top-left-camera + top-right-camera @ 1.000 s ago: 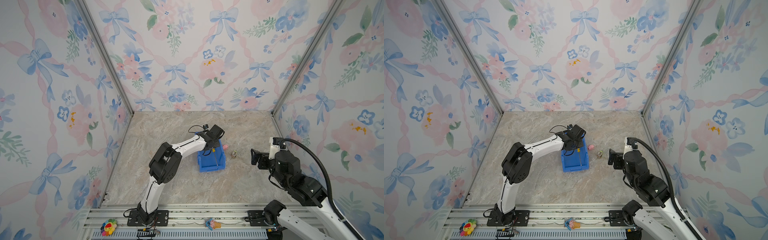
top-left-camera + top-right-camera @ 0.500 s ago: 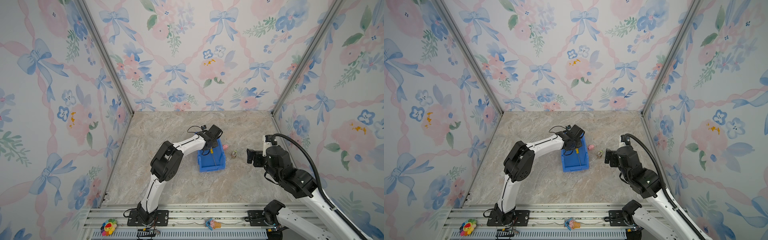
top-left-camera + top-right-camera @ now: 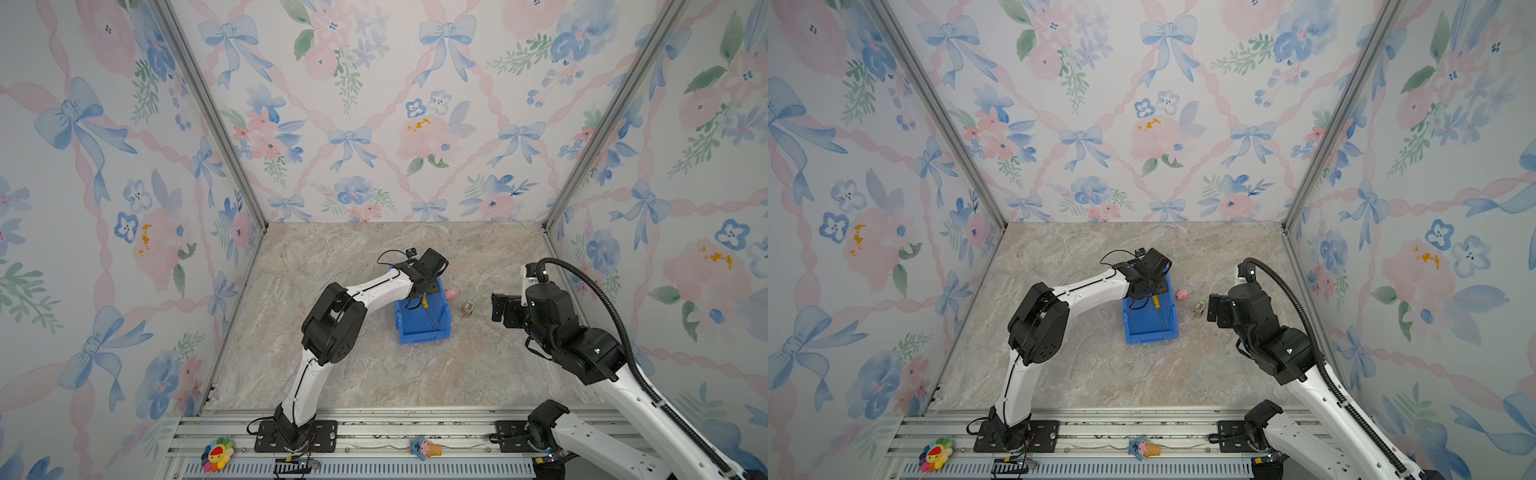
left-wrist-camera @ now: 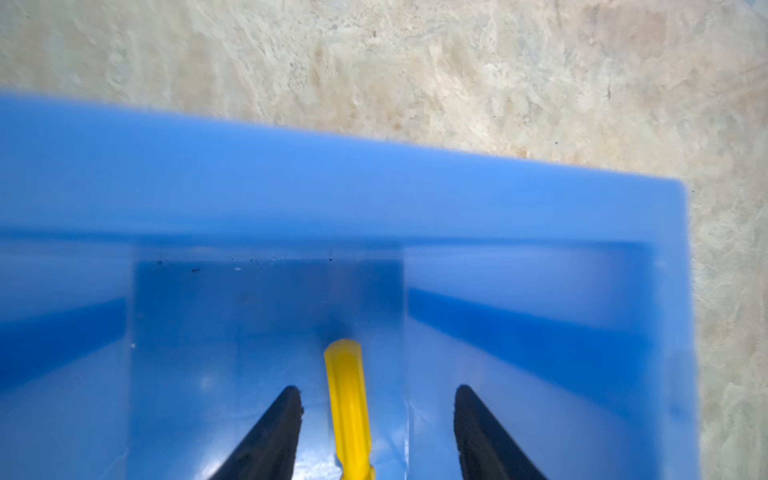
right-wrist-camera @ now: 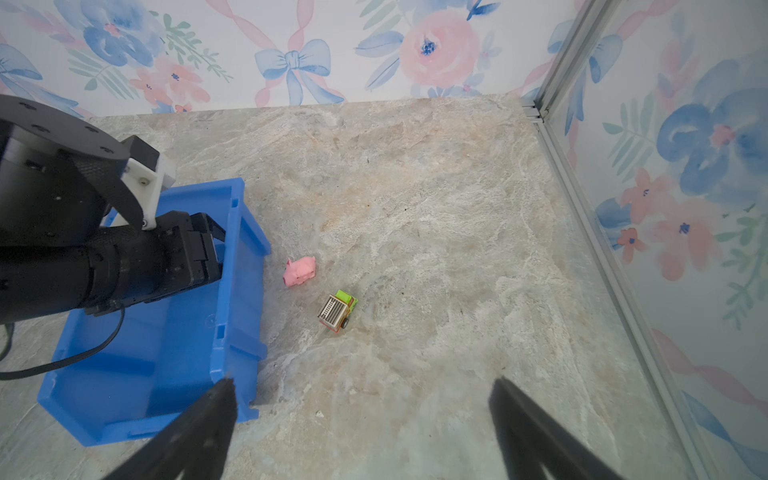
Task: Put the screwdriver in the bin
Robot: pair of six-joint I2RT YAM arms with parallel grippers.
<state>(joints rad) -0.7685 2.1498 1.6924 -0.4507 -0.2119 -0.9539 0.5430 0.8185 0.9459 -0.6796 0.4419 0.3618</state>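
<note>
My left claw (image 4: 378, 390) is spread wide inside the bin (image 4: 374, 187), and the screwdriver (image 4: 348, 407) lies free between its fingers, touching neither. I judge this to be the release step. Next I should lift straight up, clear of the handle and walls.

Bin (image 3: 422, 336): your screwdriver (image 4: 348, 407) lies inside it.
Right of bin: pig (image 3: 450, 294), then truck (image 3: 468, 307), on your table (image 3: 374, 374).

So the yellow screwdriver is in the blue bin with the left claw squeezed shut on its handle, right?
Not shut: the left wrist view shows the left gripper open, jaws apart on either side of the screwdriver, not touching its handle. It is in the bin, yes.
</note>
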